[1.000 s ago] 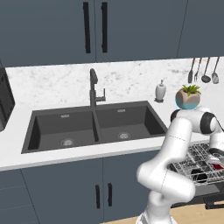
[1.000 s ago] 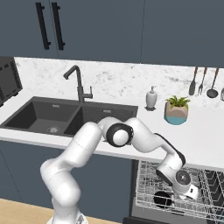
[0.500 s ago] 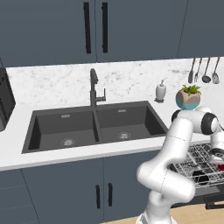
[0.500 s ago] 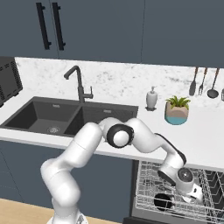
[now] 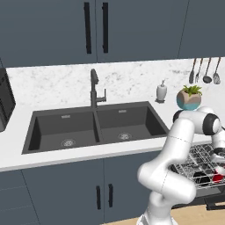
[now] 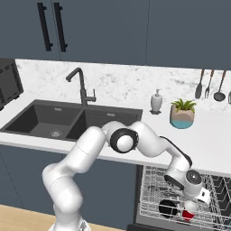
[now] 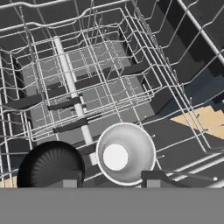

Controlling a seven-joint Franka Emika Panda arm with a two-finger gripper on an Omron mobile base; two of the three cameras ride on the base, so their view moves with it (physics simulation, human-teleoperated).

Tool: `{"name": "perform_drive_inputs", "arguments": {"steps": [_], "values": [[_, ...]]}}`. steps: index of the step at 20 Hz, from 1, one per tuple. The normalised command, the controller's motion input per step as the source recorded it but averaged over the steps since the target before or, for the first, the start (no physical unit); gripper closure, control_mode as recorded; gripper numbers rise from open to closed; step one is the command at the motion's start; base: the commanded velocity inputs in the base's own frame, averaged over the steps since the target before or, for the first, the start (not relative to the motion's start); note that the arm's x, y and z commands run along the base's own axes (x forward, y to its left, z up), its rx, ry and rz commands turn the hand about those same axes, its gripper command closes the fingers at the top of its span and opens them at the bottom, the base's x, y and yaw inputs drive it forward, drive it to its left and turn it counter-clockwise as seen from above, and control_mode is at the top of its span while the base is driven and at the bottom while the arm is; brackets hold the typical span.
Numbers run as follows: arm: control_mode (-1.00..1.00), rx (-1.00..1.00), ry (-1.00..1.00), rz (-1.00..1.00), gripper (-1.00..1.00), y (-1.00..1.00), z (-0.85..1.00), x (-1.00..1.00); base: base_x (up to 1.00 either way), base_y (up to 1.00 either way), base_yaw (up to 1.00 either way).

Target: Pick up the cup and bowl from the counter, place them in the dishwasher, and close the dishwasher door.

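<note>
Gripper (image 6: 191,208) jaws have just parted over the rack (image 6: 153,189): cup (image 7: 125,153) released, upright in the dishwasher, bowl (image 7: 50,166) just beside it at 9 o'clock. Both loaded; door closing remains.

red cup (image 6: 188,214), near-black bowl (image 6: 168,208), silver wire rack (image 6: 153,194).

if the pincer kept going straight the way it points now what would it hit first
Most likely the cup, sitting mouth-up in the dishwasher rack just ahead of the pincer; the bowl lies beside it. Depth is hard to judge.
</note>
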Motion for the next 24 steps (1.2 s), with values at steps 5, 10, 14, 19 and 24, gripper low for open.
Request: {"name": "perform_drive_inputs", "arguments": {"steps": [5, 10, 14, 19, 24], "values": [[-1.00, 0.00, -0.05, 0.00, -1.00, 0.00, 0.23, -0.18, 0.00, 0.00, 0.00], [-1.00, -0.03, -0.19, 0.00, -1.00, 0.01, 0.74, -0.71, 0.00, 0.00, 0.00], [-1.00, -0.03, -0.05, 0.01, -1.00, 0.10, 0.10, -0.24, 0.00, 0.00, 0.00], [-1.00, 0.00, -0.06, 0.04, -1.00, 0.05, 0.28, -0.18, 0.00, 0.00, 0.00], [-1.00, 0.00, 0.00, 0.00, -1.00, 0.00, 0.02, -0.03, 0.00, 0.00, 0.00]]}}
